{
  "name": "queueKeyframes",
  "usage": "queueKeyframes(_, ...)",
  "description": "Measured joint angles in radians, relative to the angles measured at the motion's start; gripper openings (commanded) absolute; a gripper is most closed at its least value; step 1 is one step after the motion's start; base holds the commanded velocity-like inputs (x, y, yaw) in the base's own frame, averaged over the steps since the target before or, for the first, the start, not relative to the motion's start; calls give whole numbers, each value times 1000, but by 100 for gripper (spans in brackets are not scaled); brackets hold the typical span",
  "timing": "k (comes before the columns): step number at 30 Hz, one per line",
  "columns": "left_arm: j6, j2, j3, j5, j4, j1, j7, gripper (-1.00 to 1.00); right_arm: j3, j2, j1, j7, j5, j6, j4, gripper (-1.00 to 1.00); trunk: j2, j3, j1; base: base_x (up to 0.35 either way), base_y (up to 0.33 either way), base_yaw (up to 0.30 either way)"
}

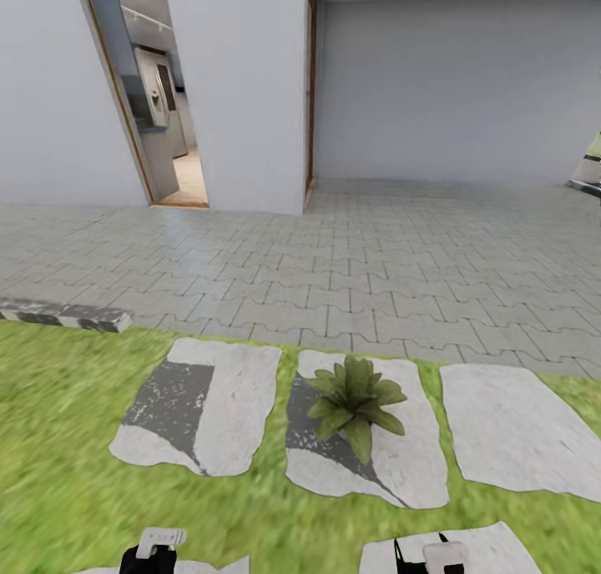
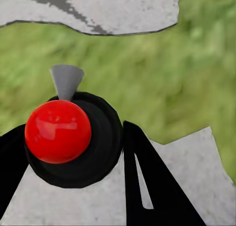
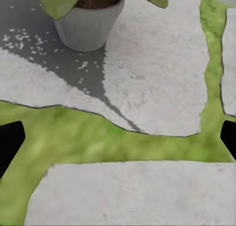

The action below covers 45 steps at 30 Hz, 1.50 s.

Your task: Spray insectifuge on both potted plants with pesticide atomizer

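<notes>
Left wrist view first, nearest: left gripper (image 2: 69, 137) closed around the pesticide atomizer (image 2: 98, 152), black fingers (image 2: 147, 186) pressed to either side of its dark round body, glossy red knob on top and grey tapered nozzle pointing forward, away from the wrist. Carried nozzle-out, probably so that a squeeze would throw spray ahead and not back onto the arm. Not made out from the head, where only a whitish part of the wrist shows above the left gripper (image 1: 148, 557) at the lower edge. Alongside, right gripper (image 1: 430, 557) held low, and from the right wrist its jaws spread wide with nothing between them (image 3: 118, 142), apparently kept free and out of the spray line. Just ahead, one potted plant (image 1: 355, 399) standing upright in its grey pot (image 3: 88, 24) on a flat stepping stone (image 1: 409, 465), near enough to aim at but not yet under the nozzle. Cannot tell whether any insectifuge lies on the leaves; pale flecks on the stone beside the pot (image 3: 29, 39) could equally be dappled light. Underneath, the garden lawn (image 1: 67, 440) with more grey stones either side. Beyond, a short dark kerb (image 1: 63, 314), then interlocking grey paving (image 1: 376, 265), then plain pale walls (image 1: 451, 90) and an open doorway (image 1: 163, 98) with a steel fridge (image 1: 154, 86) inside.
</notes>
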Motion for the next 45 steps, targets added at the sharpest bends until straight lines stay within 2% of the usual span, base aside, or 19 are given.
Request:
queueKeyframes(11, 0, 0, 0, 0, 0, 0, 0, -100, 0, -1, -1, 1, 0, 0, 0, 100, 0, 9, 0, 295, 71, -196)
queueKeyframes(38, 2, 0, 2, 0, -1, 0, 0, -100, 0, -1, 0, 1, 0, 0, 0, 100, 0, 35, 1, 5, 1, -209)
queueKeyframes(45, 1, 0, 0, 0, -1, 0, 0, -100, 0, 0, 0, 1, 0, 0, 0, 100, 0, 41, 1, 0, 232, -181)
